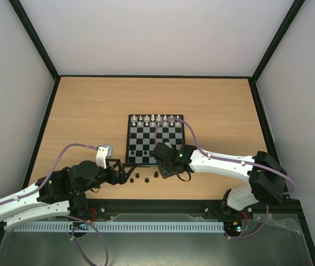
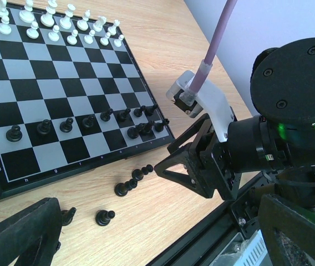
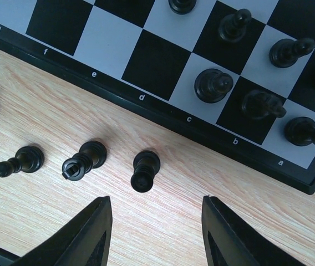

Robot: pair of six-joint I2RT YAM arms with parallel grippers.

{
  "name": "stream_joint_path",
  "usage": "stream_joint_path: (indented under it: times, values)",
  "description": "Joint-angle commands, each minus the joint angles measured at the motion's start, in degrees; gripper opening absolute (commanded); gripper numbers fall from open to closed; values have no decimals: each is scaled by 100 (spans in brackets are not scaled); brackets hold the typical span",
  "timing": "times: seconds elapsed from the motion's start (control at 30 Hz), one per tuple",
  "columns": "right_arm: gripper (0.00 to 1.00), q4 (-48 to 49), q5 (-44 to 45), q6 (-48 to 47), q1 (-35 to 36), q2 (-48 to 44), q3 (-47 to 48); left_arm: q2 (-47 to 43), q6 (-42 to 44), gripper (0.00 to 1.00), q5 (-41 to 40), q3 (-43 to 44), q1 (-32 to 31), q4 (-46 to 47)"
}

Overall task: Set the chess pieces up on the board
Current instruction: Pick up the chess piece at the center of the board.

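The board (image 1: 141,145) lies mid-table, with white pieces along its far rows and dark chess pieces (image 2: 69,125) lined up on its near rows. Several more dark chess pieces (image 1: 147,180) sit on the wood just off its near edge. My right gripper (image 3: 156,221) hovers open over that strip. One dark piece (image 3: 145,170) is just ahead of its fingertips, left of their middle, and nothing is between the fingers. My left gripper (image 1: 125,173) stands wide open and empty at the left end of the loose pieces, one of which (image 2: 105,217) is near its left finger (image 2: 19,238).
The board's black border (image 3: 141,98) runs close beyond the loose pieces. Three other loose dark pieces (image 3: 84,160) sit left of the right gripper. The right arm's gripper (image 2: 171,166) reaches in beside the left one. A black rail (image 1: 157,206) bounds the table's near edge.
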Motion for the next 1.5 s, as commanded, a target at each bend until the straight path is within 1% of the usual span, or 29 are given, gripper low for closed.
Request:
stream_joint_path:
  times: [0.0, 0.43, 0.57, 0.7, 1.13, 1.2, 1.33, 1.47]
  values:
    - [44, -55, -65, 79, 80, 117, -21, -7, 83, 99, 42, 44, -40, -20]
    - [44, -35, 95, 103, 127, 374, -10, -39, 92, 99, 101, 35, -42, -3]
    - [39, -37, 203, 100, 128, 497, 42, -45, 100, 100, 114, 32, -40, 6]
    - [37, -27, 212, 91, 118, 563, 100, -37, 131, 99, 114, 50, -38, 5]
    - [35, 93, 107, -37, 83, 758, 213, -10, 197, 99, 114, 52, -40, 23]
    - [31, 103, 103, -44, 74, 781, 215, -10, 197, 99, 119, 50, -38, 23]
    - [28, 112, 84, -63, 52, 794, 191, -10, 197, 100, 112, 55, -41, 27]
    - [27, 137, 78, -77, 39, 774, 134, -10, 180, 99, 96, 40, -36, 32]
